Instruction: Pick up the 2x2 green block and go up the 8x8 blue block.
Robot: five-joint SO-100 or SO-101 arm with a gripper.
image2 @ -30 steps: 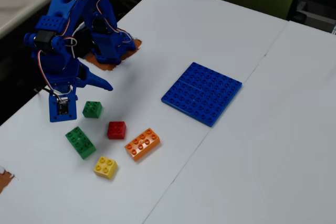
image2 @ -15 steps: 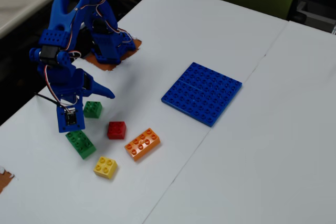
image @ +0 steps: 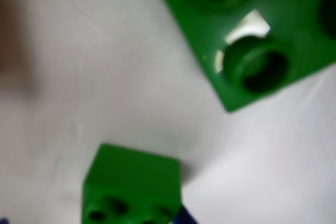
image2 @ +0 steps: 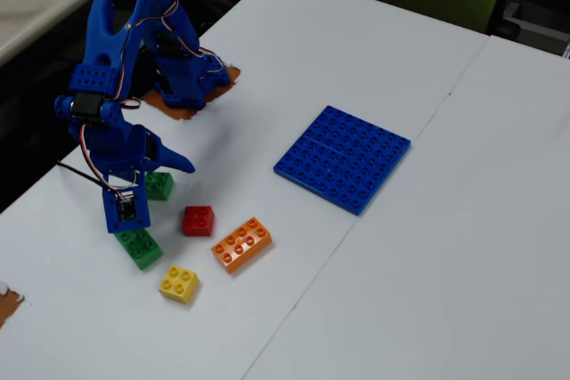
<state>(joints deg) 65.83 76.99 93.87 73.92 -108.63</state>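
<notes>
1. Nearest the lens in the fixed view: yellow brick, low on the white table, not part of the job.
2. Far left: blue arm bent over, gripper pointing down with fingers spread wide and holding nothing.
3. Between those fingers, flat on the table: 2x2 green block, partly hidden by the arm. Shown in the wrist view as the small green block at the bottom edge, blurred, with slivers of blue beside it. Cannot tell whether either finger touches it yet.
4. Just below the gripper in the fixed view: longer green brick, filling the upper right of the wrist view. Close enough to be bumped, so worth avoiding.
5. Step in hand, by judgement: the grasp. Centre the small block between the fingers, lower until the tips sit beside its flat walls and not over the studs, then close squarely so it does not twist out.
6. Further right: red brick and orange brick, near the lift path. Rise straight up before swinging across.
7. Well apart to the right: 8x8 blue block, bare, the destination.
</notes>
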